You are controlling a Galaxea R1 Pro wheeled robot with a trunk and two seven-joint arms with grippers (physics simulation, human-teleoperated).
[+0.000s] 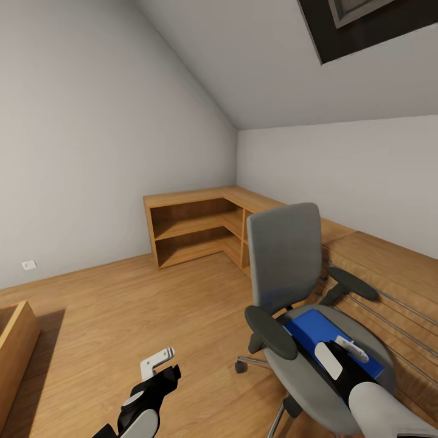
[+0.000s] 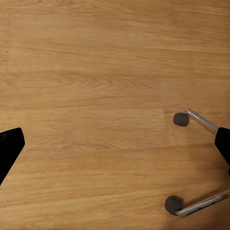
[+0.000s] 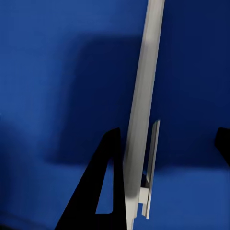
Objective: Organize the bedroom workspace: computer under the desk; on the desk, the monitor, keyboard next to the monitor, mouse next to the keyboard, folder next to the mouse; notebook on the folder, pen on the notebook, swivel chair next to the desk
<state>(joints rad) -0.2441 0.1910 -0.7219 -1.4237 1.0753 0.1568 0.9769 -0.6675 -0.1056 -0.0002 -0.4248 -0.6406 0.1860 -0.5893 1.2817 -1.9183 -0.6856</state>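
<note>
Head view | right end effector fingers apart, over folder | swivel chair seat

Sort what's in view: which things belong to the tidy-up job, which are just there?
Job:
- folder, lying on the seat
- swivel chair
- right gripper, fingers over the folder

Just there:
- wooden corner shelf
- wooden box edge
- wall socket

The right tool hides part of the folder; its grip is unclear.
</note>
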